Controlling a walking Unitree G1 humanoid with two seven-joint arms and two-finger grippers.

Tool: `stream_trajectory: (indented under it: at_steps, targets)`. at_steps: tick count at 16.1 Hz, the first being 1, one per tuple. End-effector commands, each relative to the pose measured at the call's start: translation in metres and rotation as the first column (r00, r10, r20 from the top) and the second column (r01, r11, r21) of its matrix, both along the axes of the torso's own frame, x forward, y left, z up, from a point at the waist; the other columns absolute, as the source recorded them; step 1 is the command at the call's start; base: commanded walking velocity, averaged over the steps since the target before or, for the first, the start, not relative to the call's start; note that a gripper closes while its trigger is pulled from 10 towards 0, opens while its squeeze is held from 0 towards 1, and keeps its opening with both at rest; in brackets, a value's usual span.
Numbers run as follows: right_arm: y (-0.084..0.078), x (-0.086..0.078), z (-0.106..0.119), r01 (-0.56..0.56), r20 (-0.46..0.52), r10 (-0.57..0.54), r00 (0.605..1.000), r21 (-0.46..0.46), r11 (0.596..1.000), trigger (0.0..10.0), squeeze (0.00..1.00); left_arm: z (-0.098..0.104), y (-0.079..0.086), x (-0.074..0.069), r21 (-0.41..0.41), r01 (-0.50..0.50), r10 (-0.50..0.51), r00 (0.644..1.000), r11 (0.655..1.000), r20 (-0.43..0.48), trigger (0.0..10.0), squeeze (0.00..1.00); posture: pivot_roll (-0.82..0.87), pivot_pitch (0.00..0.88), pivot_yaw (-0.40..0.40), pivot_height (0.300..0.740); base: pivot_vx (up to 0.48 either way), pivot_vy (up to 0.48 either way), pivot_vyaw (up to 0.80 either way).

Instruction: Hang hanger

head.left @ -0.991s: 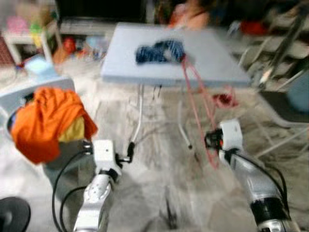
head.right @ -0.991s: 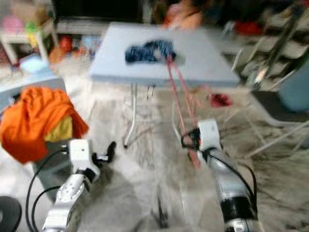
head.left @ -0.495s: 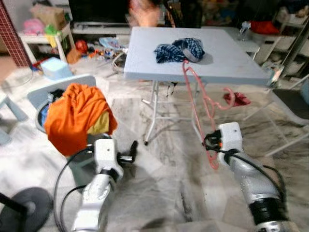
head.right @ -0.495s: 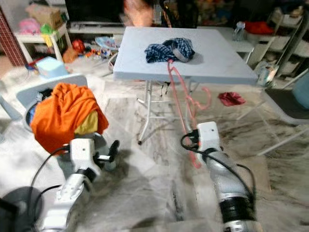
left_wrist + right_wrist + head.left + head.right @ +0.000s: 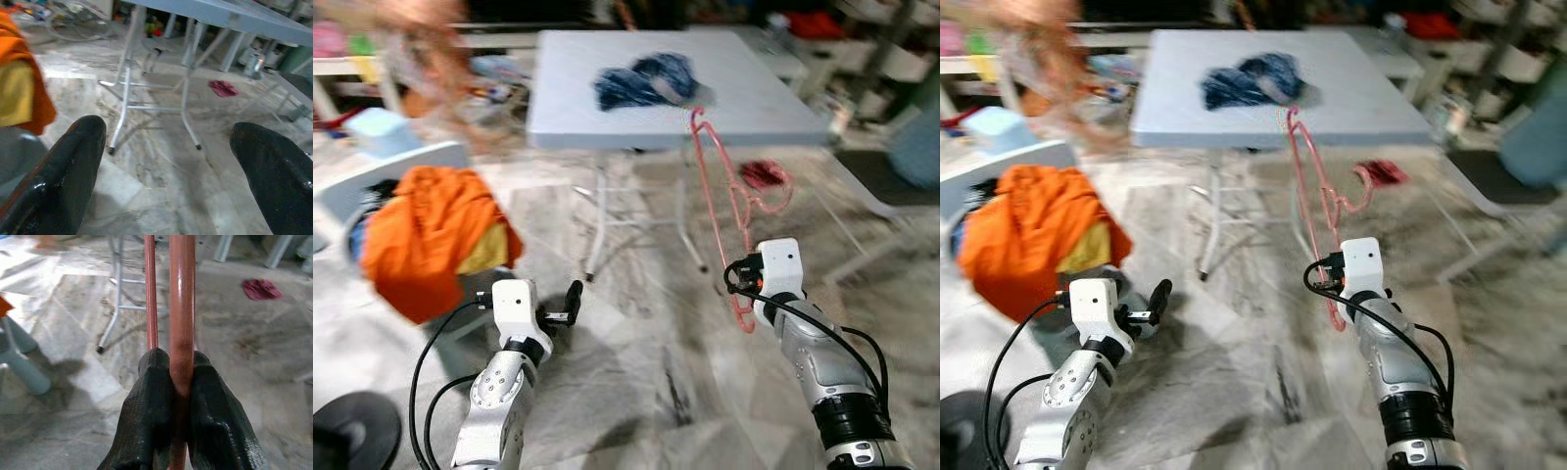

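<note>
Nearest us, our right claw (image 5: 178, 382) is clamped on the pink hanger (image 5: 720, 196), which rises upright above the marble floor (image 5: 636, 333). Our left claw (image 5: 166, 161) hangs low, fingers spread wide. Left stands a basket (image 5: 372, 186) heaped with orange cloth (image 5: 431, 235). Beyond, the worktop (image 5: 754, 98) bears a blue garment (image 5: 641, 80).

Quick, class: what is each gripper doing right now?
Left gripper: open, holding nothing.
Right gripper: shut on the pink hanger.
</note>
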State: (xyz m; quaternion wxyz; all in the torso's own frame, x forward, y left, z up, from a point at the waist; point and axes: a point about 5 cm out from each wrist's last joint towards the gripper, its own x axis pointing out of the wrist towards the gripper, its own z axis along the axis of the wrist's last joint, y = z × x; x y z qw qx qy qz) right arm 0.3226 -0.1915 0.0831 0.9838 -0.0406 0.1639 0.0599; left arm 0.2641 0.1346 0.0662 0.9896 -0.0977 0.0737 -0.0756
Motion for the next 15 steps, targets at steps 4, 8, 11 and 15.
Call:
stream_trajectory:
  at_steps: [4,8,11,15]
  targets:
    - [-0.0038,-0.0013,-0.0018,0.028,-0.008,-0.028,1.000,-0.009,1.000,10.0,0.00,0.0045,0.0002,0.0008,-0.008,0.009,-0.009,1.000,1.000,0.010,10.0,0.00,-0.08,0.000,-0.057,0.740,0.000,0.000,-0.80]
    - [-0.0027,-0.0015,-0.0024,0.034,-0.010,-0.034,0.999,-0.010,0.999,10.0,0.00,0.0043,-0.0003,0.0007,-0.012,0.016,-0.016,1.000,1.000,0.006,10.0,0.00,-0.08,0.000,-0.052,0.740,0.189,0.000,-0.80]
    - [-0.0015,-0.0015,-0.0026,0.039,-0.009,-0.039,0.999,-0.006,0.999,10.0,0.00,0.0045,-0.0013,0.0011,-0.013,0.023,-0.023,1.000,1.000,0.004,10.0,0.00,-0.08,0.000,-0.048,0.740,0.301,0.000,-0.80]
    - [-0.0001,-0.0012,-0.0029,0.042,-0.009,-0.042,0.999,-0.004,0.999,10.0,0.00,0.0041,-0.0009,0.0017,-0.008,0.027,-0.027,1.000,1.000,-0.001,10.0,0.00,-0.08,0.000,-0.046,0.740,0.335,0.000,-0.80]
